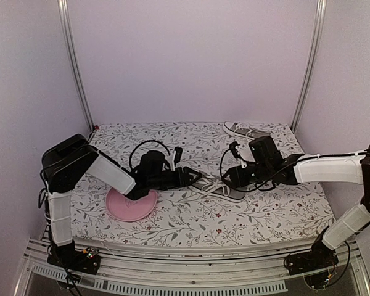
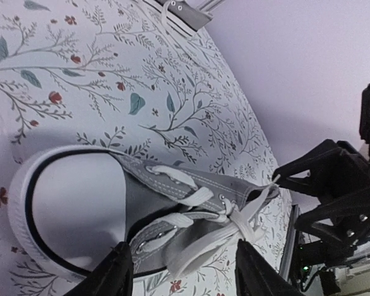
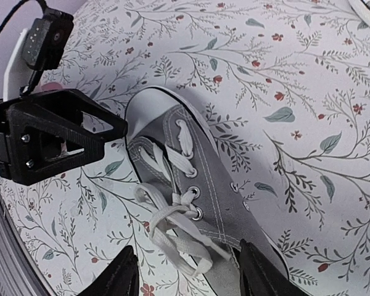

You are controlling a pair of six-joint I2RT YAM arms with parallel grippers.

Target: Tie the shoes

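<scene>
**Q:** Entry one, the shoes: where do you find them?

**A:** You find one grey sneaker (image 1: 221, 189) on its sole mid-counter (image 1: 191, 225), with its white toe cap toward your left arm. Its white laces (image 3: 172, 213) lie crossed in a loose tangle over the upper eyelets. The other sneaker (image 1: 246, 131) sits at the far right edge, well apart.

**Q:** Entry two, the fingers?

**A:** Your left fingers (image 2: 117, 274) stand wide, holding nothing, just beside the toe. Your right fingers (image 3: 124, 277) stand wide too, holding nothing, at the heel end with the lace tangle between them.

**Q:** Entry three, sundries?

**A:** You have one round pink plate (image 1: 131, 206), under the left arm.
</scene>
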